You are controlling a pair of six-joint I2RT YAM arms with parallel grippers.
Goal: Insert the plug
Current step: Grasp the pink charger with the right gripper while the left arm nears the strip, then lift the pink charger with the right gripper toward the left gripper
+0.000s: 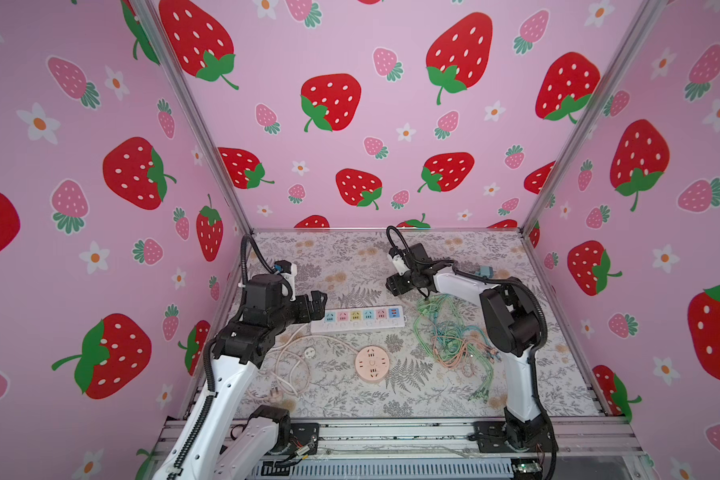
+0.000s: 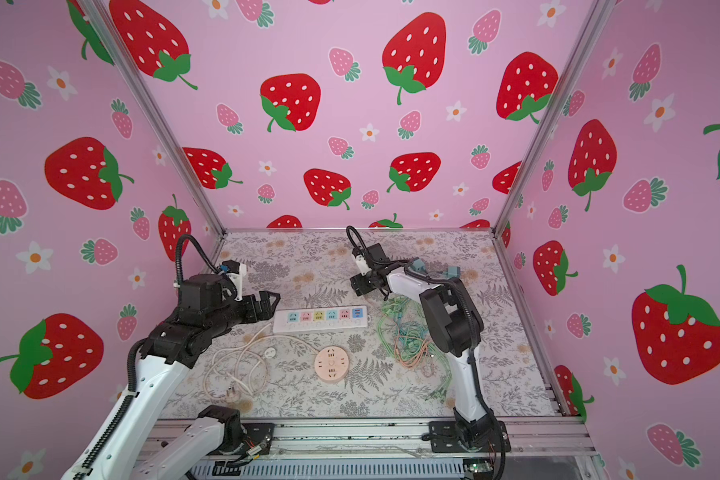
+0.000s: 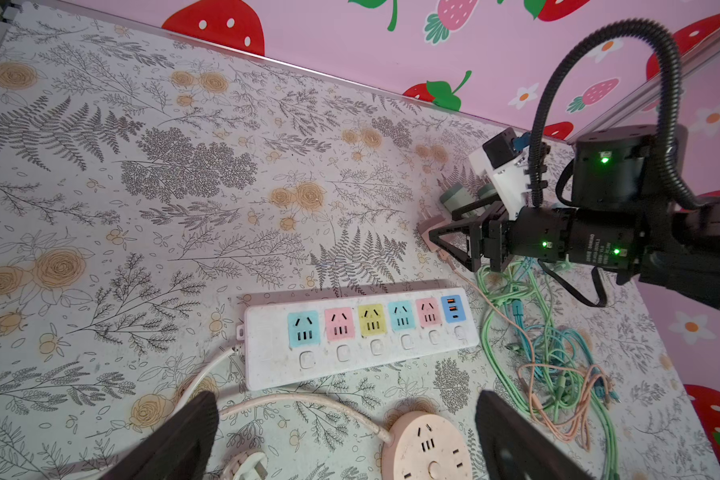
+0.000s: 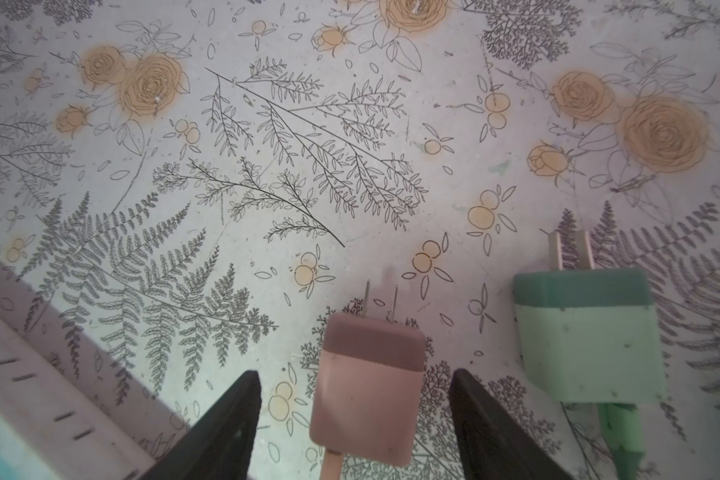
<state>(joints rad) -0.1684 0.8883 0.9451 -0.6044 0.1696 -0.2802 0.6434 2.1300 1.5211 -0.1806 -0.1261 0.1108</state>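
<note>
Tabletop [image 1: 341, 257]: the power strip [image 1: 357, 318] lies mid-surface with every socket vacant, so insertion has not begun. Left tool [image 1: 317, 302]: jaws fully spread and empty, hovering at the strip's left end. Right tool [image 4: 355, 376]: jaws partly spread astride the pink plug [image 4: 371, 353], a gap on each side, nothing gripped. The plug lies flat between the strip and the far edge (a green plug [image 4: 587, 336] sits just beside it). Outstanding: grasp, lift, carry, align prongs, press home.
</note>
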